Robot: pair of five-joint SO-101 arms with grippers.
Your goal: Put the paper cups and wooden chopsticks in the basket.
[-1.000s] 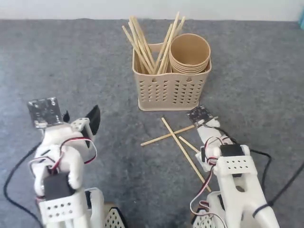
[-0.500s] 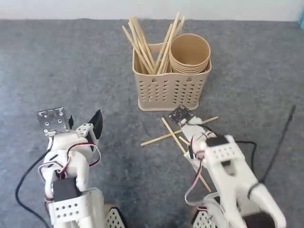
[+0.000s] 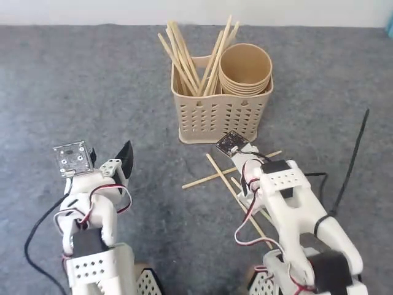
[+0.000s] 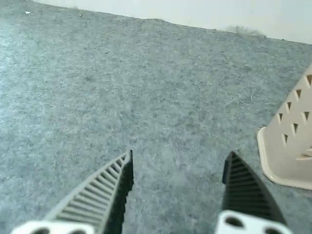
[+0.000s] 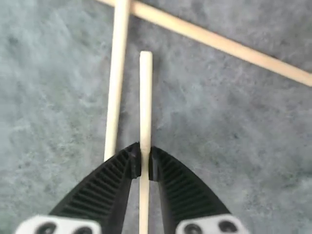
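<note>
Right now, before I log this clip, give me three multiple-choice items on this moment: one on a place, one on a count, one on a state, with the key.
1. The paper cups are:
A. stacked inside the basket
B. scattered loose
C. upturned beside it

2. How many chopsticks outside the basket?
A. one
B. six
C. three

3. The right pincer is:
A. wide open
B. shut on a chopstick
C. shut on a cup

Key:
1 A: the stack stands in the basket next to the upright sticks.
2 C: the right wrist view shows three, one gripped, one alongside it, one crossing ahead.
3 B: its jaws close on the middle stick.
</note>
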